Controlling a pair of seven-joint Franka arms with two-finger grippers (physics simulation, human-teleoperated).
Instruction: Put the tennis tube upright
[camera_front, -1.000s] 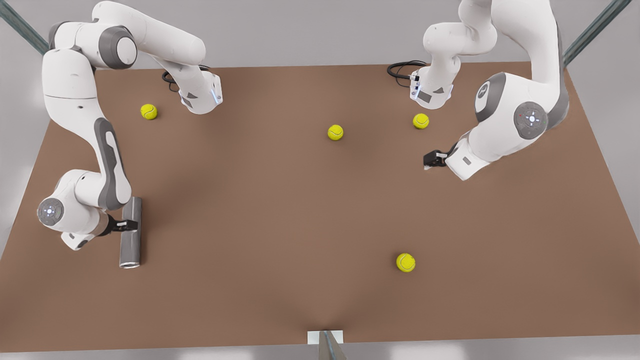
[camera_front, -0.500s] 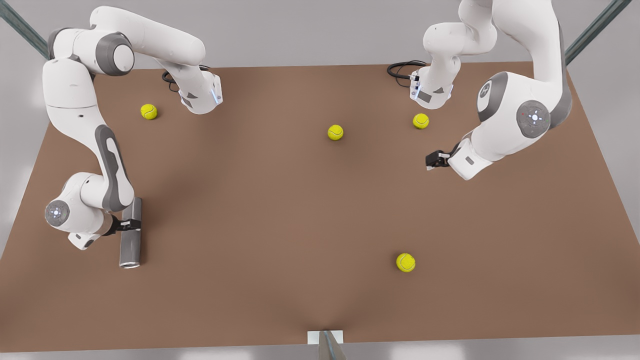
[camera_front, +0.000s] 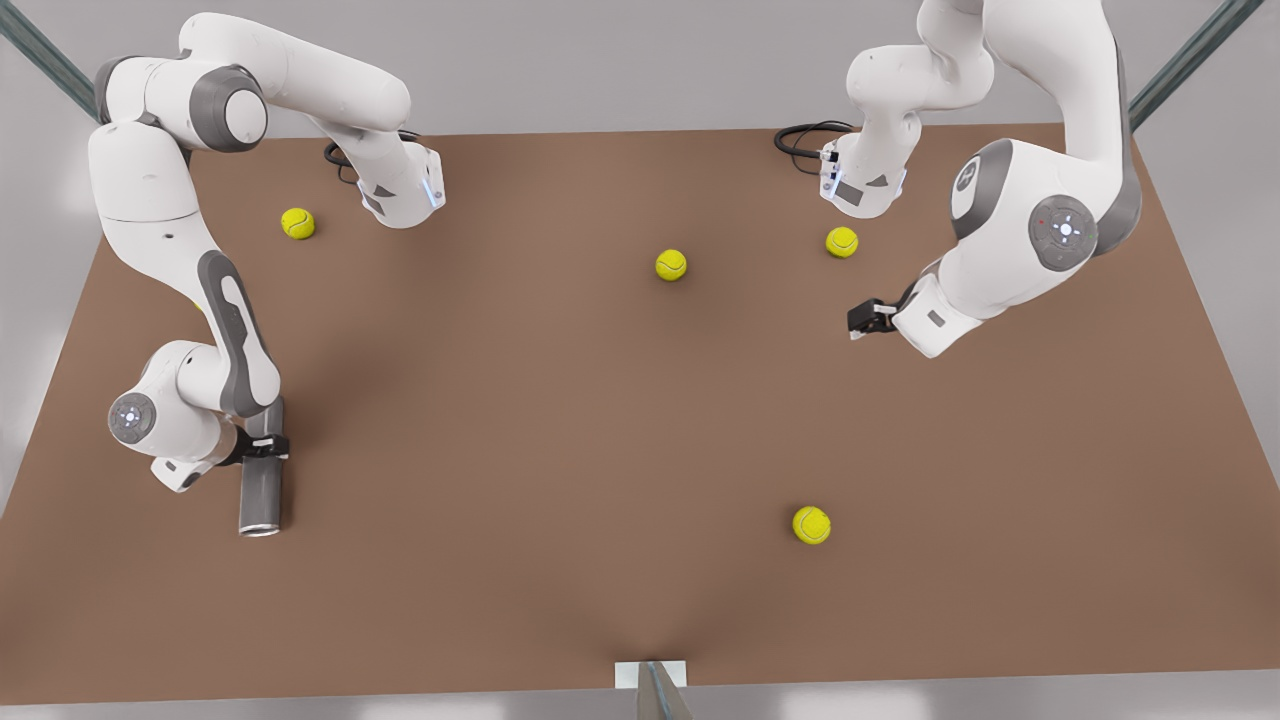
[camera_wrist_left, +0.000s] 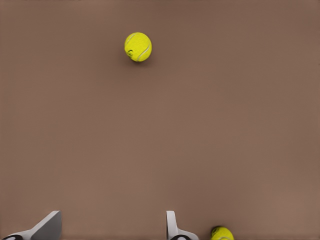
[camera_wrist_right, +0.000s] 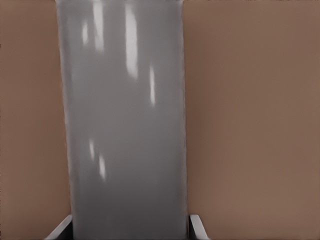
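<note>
table (camera_front: 560, 440): brown top, carries everything, five balls scattered
tennis tube (camera_front: 262, 482): lies flat near the front view's left edge, long axis running far-to-near, hollow end at the near tip; not upright yet
tube contents: cannot tell, near mouth looks dark
right gripper (camera_front: 266, 447): at the tube from the left, fingers straddling it about mid-length; in the right wrist view the tennis tube (camera_wrist_right: 125, 120) sits between both fingertips (camera_wrist_right: 196, 223), touching or just beside, grip firmness unclear
left gripper (camera_front: 862, 319): on the front view's right, well apart from the tube, waits; fingers (camera_wrist_left: 171, 225) apart, nothing between
nearer arm: right, by far
next move, judged: clamp, lift, rotate the long axis to vertical
tennis balls (camera_front: 812, 524): loose, none near the tube
</note>
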